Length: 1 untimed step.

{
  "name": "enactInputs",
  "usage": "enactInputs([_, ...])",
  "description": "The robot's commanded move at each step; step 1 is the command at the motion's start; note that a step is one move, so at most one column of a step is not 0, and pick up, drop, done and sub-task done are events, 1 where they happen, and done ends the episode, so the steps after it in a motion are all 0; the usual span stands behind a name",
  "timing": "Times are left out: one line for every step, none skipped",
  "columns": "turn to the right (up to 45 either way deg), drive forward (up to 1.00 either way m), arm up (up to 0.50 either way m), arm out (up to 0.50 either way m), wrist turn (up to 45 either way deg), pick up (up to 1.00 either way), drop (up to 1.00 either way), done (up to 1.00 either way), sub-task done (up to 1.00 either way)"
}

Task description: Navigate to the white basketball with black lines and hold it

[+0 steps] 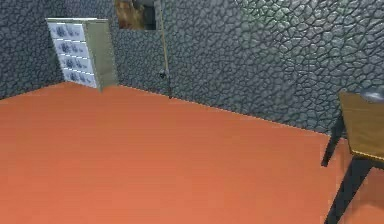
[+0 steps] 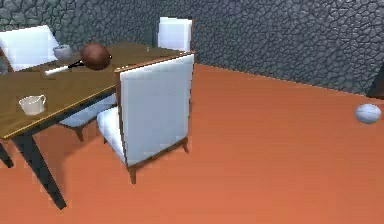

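Observation:
A small pale, whitish-grey ball (image 2: pixel 368 113) lies on the orange floor at the arm side view's right edge, near the foot of the dark stone-patterned wall. Its markings are too small to make out. A brown round thing (image 2: pixel 96 56) rests on the wooden table (image 2: pixel 60 95) at that view's left.
White chairs (image 2: pixel 150 112) (image 2: pixel 175 33) (image 2: pixel 30 45) stand around the table, which also carries a white cup (image 2: pixel 32 103) and a small bowl (image 2: pixel 63 51). In the forward view a white dresser (image 1: pixel 82 52) stands at the back left, a picture (image 1: pixel 135 14) hangs on the wall, and a table corner (image 1: pixel 362 125) juts in at the right. Open orange floor lies between.

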Motion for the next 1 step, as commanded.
enactInputs([45.0,0.00,0.00,0.00,0.0,0.00,0.00,0.00,0.00])
